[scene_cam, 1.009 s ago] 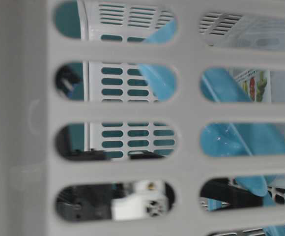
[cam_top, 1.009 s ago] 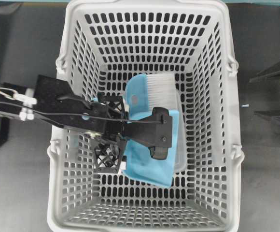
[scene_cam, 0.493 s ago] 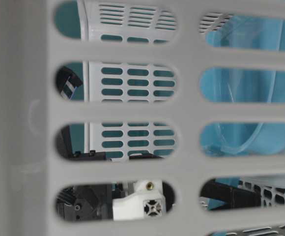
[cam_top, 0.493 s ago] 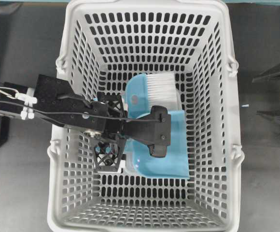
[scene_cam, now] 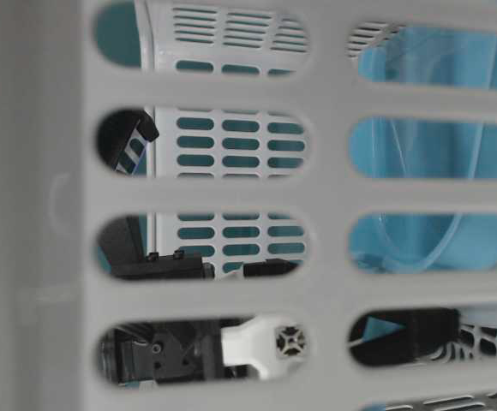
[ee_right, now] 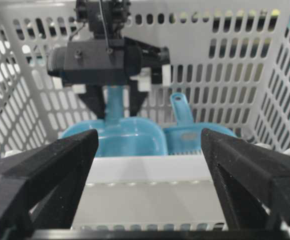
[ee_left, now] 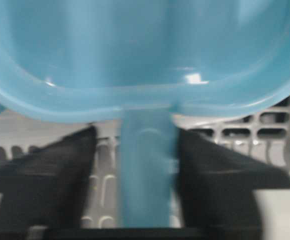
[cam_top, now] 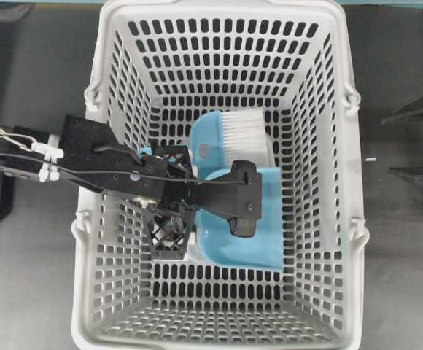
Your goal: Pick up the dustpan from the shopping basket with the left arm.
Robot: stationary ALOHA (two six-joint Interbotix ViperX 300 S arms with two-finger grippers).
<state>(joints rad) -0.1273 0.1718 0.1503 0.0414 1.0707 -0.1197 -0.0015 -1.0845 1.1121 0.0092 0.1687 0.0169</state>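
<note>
Inside the shopping basket (cam_top: pixel 343 182), just past centre toward 5 o'clock, the dustpan (cam_top: pixel 259 248) lies with its thin handle between the left tool's (ee_left: pixel 147 165) two fingers, still closing on it, while the right tool (ee_right: pixel 150 165) gapes wide.

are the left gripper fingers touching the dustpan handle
Cannot tell. In the left wrist view the fingers flank the dustpan handle; the right one looks against it, a sliver shows on the left, and blur hides the contact.
</note>
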